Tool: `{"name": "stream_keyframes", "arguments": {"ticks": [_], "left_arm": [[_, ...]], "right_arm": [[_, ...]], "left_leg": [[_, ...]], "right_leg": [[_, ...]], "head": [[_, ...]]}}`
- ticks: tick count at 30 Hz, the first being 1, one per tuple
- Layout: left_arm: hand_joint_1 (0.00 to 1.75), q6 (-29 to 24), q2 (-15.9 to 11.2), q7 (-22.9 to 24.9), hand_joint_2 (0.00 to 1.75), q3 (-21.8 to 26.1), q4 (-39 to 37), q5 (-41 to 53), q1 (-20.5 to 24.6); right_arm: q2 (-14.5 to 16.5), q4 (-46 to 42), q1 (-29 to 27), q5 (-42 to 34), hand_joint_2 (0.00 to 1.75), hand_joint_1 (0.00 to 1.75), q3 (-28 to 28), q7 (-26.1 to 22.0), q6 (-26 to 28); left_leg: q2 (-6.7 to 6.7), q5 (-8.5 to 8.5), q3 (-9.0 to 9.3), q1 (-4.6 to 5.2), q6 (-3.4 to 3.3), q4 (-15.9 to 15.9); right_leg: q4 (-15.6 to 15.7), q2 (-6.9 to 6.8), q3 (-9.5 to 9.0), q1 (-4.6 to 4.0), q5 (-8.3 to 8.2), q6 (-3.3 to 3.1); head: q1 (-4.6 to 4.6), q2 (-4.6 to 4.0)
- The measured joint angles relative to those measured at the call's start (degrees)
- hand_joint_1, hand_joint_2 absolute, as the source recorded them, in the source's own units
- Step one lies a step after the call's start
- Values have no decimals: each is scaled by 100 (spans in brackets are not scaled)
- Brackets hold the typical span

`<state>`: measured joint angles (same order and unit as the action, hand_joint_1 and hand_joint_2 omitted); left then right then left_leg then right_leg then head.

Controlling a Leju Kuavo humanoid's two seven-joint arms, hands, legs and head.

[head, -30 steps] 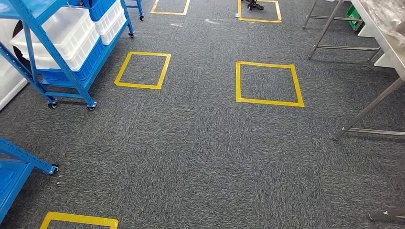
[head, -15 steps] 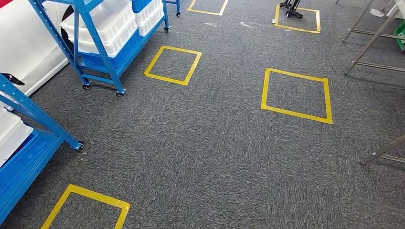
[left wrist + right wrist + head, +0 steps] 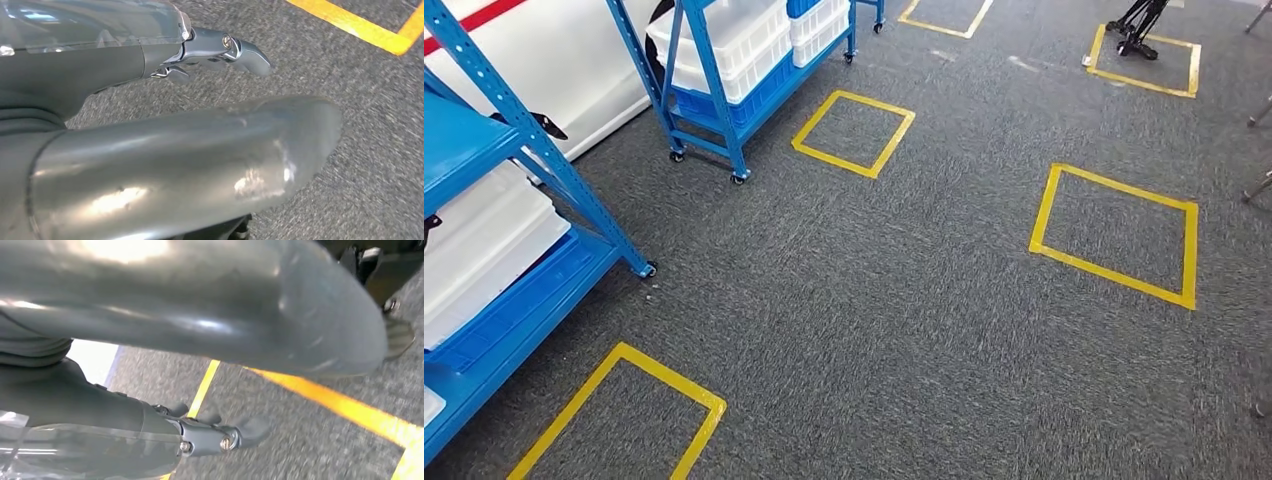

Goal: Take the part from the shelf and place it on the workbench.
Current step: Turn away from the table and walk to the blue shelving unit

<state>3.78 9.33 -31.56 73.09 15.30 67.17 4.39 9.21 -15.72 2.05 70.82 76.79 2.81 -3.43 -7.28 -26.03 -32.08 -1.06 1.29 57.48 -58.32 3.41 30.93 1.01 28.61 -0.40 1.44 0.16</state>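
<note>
Right now the part cannot be picked out anywhere, but the near blue shelf stands at the left side of the head view. It holds a white bin on its low blue level. A second blue shelf on little wheels stands farther back, with more white bins stacked inside it. Both shelves sit on grey carpet. Yellow tape squares are stuck on that carpet. One yellow square lies just beside the near shelf. Another yellow square lies just beside the far shelf, and a third yellow square lies off to the right, well apart from both shelves. The left hand hangs over the carpet with its thumb and fingers spread apart, and it holds nothing. The right hand hangs over a line of yellow tape, and its fingers are apart too, with nothing in them.
</note>
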Motion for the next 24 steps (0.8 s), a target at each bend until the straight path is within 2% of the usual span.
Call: {"name": "stream_keyframes", "arguments": {"ticks": [1, 2, 4, 5, 6, 7, 8, 9, 11, 12, 13, 15, 16, 17, 18, 20, 21, 22, 23, 24], "left_arm": [[0, -1, -3, 1, 0, 0, 0, 0, -8], [0, -1, -5, 1, 0, 0, 0, 0, -8], [0, -1, -8, 2, 0, 0, 0, 1, 6], [0, 0, -8, 2, 0, 0, 0, 1, 11], [0, 1, -7, 2, 0, 0, -1, 1, 10], [0, 2, -7, 3, 0, 0, -1, 2, 4], [0, 2, -7, 5, 0, 0, -2, 2, -3], [0, 2, -8, 7, 0, 0, -2, 2, -9], [0, 1, -16, 9, 0, 0, -1, 2, -1], [0, 1, -20, 9, 0, 0, 0, 2, 7], [0, 1, -23, 10, 0, 0, 0, 2, 12], [0, 1, -29, 13, 0, 0, 0, 2, 2], [0, 1, -32, 15, 0, 0, 0, 2, -6], [0, 1, -33, 17, 0, 0, 0, 3, -9], [0, 1, -33, 20, 0, 0, 0, 4, -3], [0, 1, -32, 25, 0, 0, 0, 8, 12], [0, 1, -32, 26, 0, 0, 0, 9, 15], [0, 1, -32, 29, 0, 0, 0, 11, 11], [0, 2, -32, 31, 0, 0, 0, 14, 6], [0, 2, -32, 34, 0, 0, 0, 16, 3]], "right_arm": [[1, 1, 2, 1, 0, 0, -1, 0, 0], [1, 2, -3, 1, 0, 0, -1, 0, 0], [1, 4, -24, 2, 0, 0, -1, 0, 1], [1, 6, -32, 2, 0, 0, 0, 1, 1], [1, 8, -35, 4, 0, 0, 1, 1, 1], [1, 10, -34, 8, 0, 0, 1, 1, 0], [1, 11, -29, 13, 0, 0, 1, 1, -1], [2, 12, -23, 18, 0, 0, 0, 1, -4], [5, 13, -16, 31, 0, 0, -1, 1, -10], [7, 15, -15, 34, 0, 0, 0, 1, -12], [9, 17, -9, 37, 0, 0, 0, 1, -13], [10, 20, 19, 39, 0, 0, 0, 1, -13], [9, 20, 32, 41, 0, 0, -1, 2, -13], [9, 20, 36, 44, 0, 0, -1, 2, -13], [9, 20, 34, 48, 0, 0, -1, 3, -13], [10, 21, 18, 54, 0, 0, 1, 3, -13], [9, 22, 13, 55, 0, 0, 1, 3, -13], [9, 22, 9, 55, 0, 0, 2, 3, -14], [8, 22, 6, 57, 0, 0, 1, 3, -14], [8, 22, 3, 59, 0, 0, 1, 3, -15]], "left_leg": [[74, -47, -37, -1, 29, 58], [205, -153, -113, 4, 49, 207], [537, -521, -398, 14, 69, 830], [614, -696, -571, 12, 80, 1213], [656, -794, -693, 10, 89, 1499], [679, -788, -721, 9, 92, 1600], [701, -676, -632, 10, 87, 1464], [746, -498, -438, 15, 73, 1124], [942, -220, -20, 49, 5, 342], [1016, -155, 98, 70, -34, 110], [1047, -140, 138, 92, -71, 10], [950, -104, 128, 103, -135, -20], [897, -73, 144, 93, -167, -59], [848, -37, 159, 76, -201, -101], [796, 1, 169, 57, -232, -138], [691, 42, 146, 47, -265, -154], [627, 51, 127, 48, -269, -149], [558, 56, 117, 48, -267, -140], [484, 58, 112, 48, -262, -128], [406, 55, 111, 45, -253, -112]], "right_leg": [[30, -70, -10, 1, -18, -46], [62, -152, -17, 2, -37, -91], [91, -319, -19, -23, -48, -154], [88, -410, -15, -43, -45, -169], [85, -499, -11, -61, -39, -179], [80, -584, -9, -76, -34, -185], [74, -659, -11, -86, -27, -187], [68, -727, -17, -93, -20, -183], [53, -844, -39, -113, 0, -157], [47, -889, -50, -119, 9, -131], [45, -932, -60, -120, 13, -101], [61, -1017, -89, -117, 10, -34], [51, -995, -101, -108, 29, 1], [-18, -899, -82, -99, 100, 30], [-198, -753, -7, -86, 238, 59], [-895, -454, 322, -48, 636, 93], [-1269, -392, 503, -36, 784, 108], [-1500, -370, 617, -26, 824, 119], [-1519, -360, 634, -17, 744, 127], [-1303, -339, 538, -6, 557, 128]], "head": [[-9, 0], [-25, 0], [-59, -1], [-67, -1], [-67, -1], [-67, -1], [-68, -1], [-68, -1], [-65, -1], [-61, -1], [-57, -1], [-53, 0], [-51, 0], [-46, 0], [-35, 0], [-21, 0], [-19, 1], [-19, 1], [-19, 0], [-18, 0]]}}
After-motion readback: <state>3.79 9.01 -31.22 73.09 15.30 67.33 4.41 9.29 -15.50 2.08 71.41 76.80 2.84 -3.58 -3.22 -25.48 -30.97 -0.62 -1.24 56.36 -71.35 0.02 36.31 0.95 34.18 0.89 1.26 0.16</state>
